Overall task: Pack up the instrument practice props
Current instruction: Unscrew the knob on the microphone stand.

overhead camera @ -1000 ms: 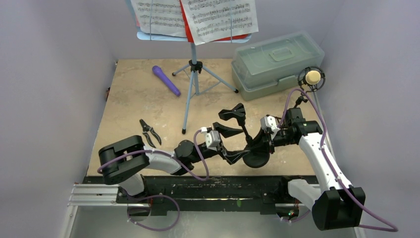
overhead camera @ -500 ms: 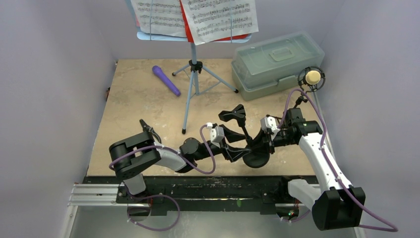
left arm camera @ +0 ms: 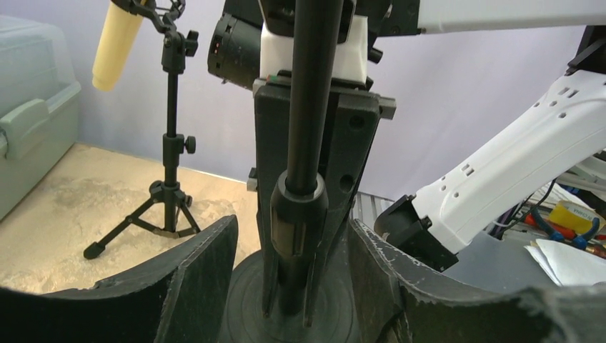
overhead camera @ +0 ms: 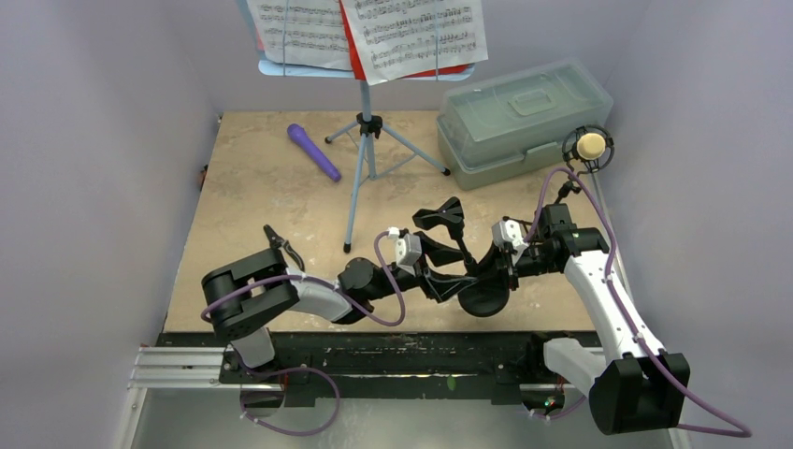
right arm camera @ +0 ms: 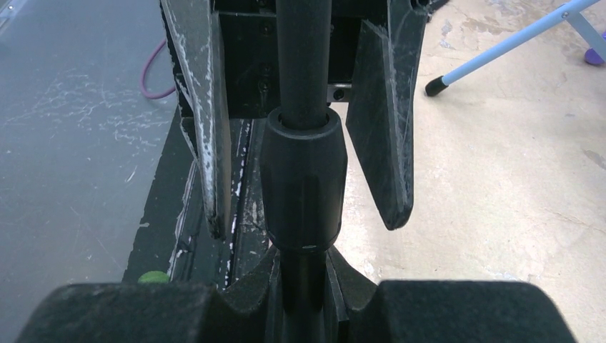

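Black round-base mic holder (overhead camera: pixel 483 299) stands at the table's five o'clock, right gripper (right arm camera: pixel 303 293) clamping its pole, left gripper (left arm camera: pixel 289 236) spread wide around it; an off-centre squeeze could tip it.

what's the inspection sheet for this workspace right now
surface: tan tabletop; lidded box closed, far right
job's things: round-base mic holder at near edge; purple microphone lying flat; tan microphone in tripod holder; sheet pages on blue music rack; none packed
clutter: black pliers by left arm
claws: right claw shut on round-base holder's pole; left claw open, straddling it
cables: purple cables looping off both arms
surroundings: lavender walls; metal rail below the bases
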Tool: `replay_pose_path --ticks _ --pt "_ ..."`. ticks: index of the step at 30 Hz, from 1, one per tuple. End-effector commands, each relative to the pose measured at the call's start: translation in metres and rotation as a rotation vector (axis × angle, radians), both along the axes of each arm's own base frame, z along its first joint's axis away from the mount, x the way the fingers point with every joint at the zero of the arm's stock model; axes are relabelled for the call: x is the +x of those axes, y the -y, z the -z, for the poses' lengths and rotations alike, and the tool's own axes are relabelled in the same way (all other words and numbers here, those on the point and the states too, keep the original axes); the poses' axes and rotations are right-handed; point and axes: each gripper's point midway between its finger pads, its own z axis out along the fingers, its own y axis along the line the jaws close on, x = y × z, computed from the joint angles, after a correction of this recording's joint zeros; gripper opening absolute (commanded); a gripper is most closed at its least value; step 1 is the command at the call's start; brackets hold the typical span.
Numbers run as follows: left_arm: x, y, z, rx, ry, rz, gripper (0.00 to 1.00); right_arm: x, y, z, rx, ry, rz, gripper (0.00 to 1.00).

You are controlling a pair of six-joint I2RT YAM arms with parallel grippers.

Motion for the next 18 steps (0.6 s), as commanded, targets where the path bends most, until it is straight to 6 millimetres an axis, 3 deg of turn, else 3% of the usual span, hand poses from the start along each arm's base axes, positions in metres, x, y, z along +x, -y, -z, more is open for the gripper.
replay_pose_path --ticks 1,6,9,14,18 --pt "-0.013 -0.027 -0.094 -0.316 0.153 0.007 0.56 0.0 -0.006 -0.023 0.074 0.05 -0.017 0.0" --pt "-0.015 -0.025 -0.099 -0.327 0.159 0.025 0.48 0.0 -0.006 -0.022 0.074 0.048 -0.016 0.0" --pt "-0.016 -0.023 -0.101 -0.325 0.157 0.037 0.38 0.0 -0.005 -0.023 0.074 0.049 -0.016 0.0" --pt "-0.017 -0.022 -0.101 -0.33 0.127 0.053 0.0 0.001 -0.005 -0.022 0.072 0.05 -0.015 0.0" --pt "-0.006 -0.029 -0.104 -0.374 0.025 -0.002 0.0 0.012 -0.004 -0.02 0.043 0.054 0.016 0.0"
